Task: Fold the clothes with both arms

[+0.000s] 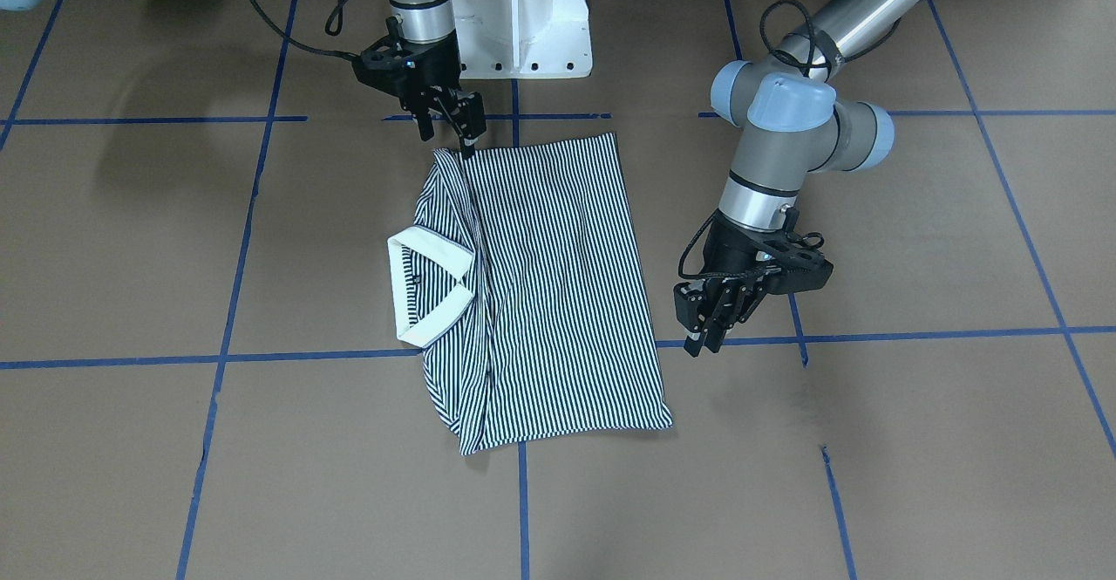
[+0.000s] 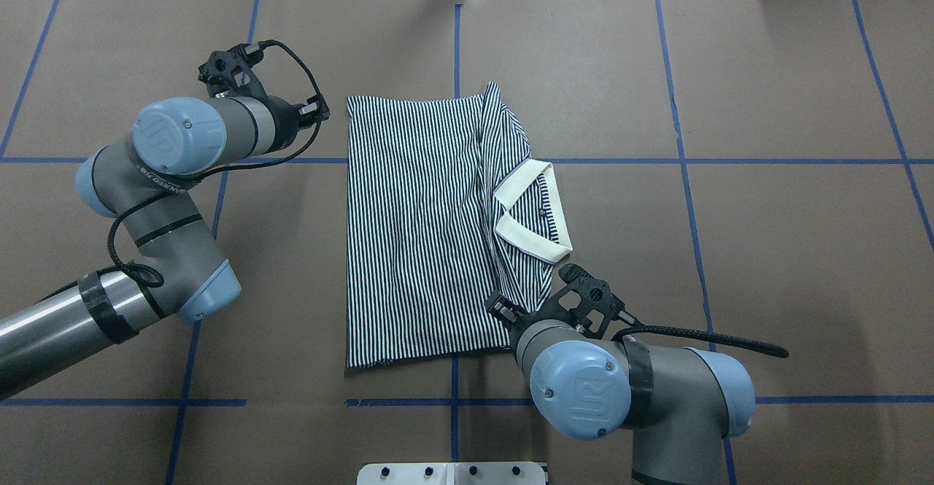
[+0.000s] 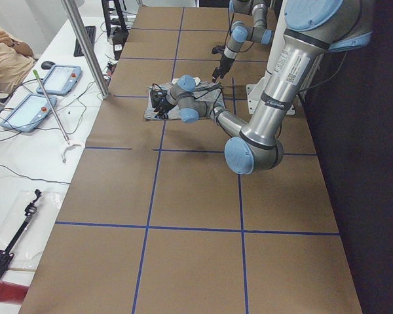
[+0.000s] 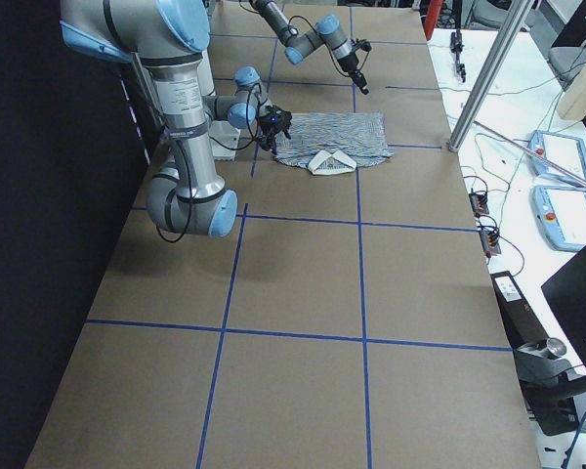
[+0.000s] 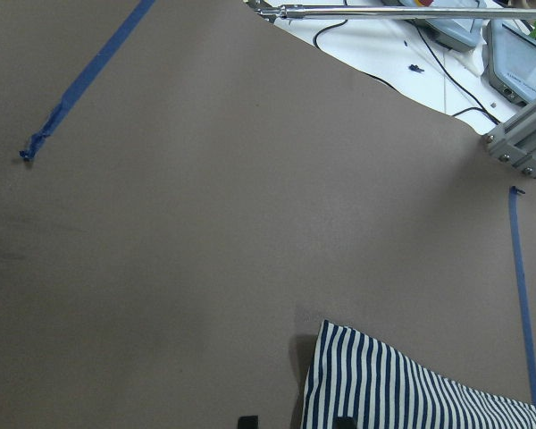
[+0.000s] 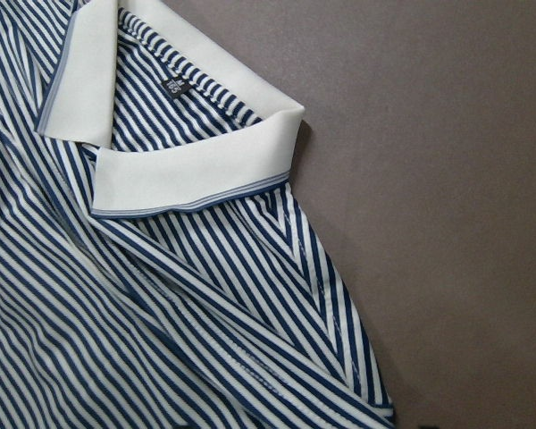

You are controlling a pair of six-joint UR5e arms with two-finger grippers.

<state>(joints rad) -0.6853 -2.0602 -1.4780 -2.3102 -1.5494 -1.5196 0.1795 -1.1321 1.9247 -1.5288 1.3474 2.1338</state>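
Chiefly at risk: the polo shirt (image 1: 558,283) — if you pinch only one layer, the fold drags open and skews.
Shirt position: flat on the table (image 1: 872,475) between both arms, collar (image 1: 403,292) showing.
Left gripper (image 1: 703,346): fingers apart, empty, just beside the shirt's edge.
Right gripper (image 1: 449,142): jaws look apart — one tip hovers above a shirt corner, gripping nothing.

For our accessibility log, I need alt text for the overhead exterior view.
A navy-and-white striped polo shirt, folded into a rectangle, lies flat on the brown table, its cream collar toward the right. The left gripper hangs just off its left edge; the right gripper is at its near right corner.
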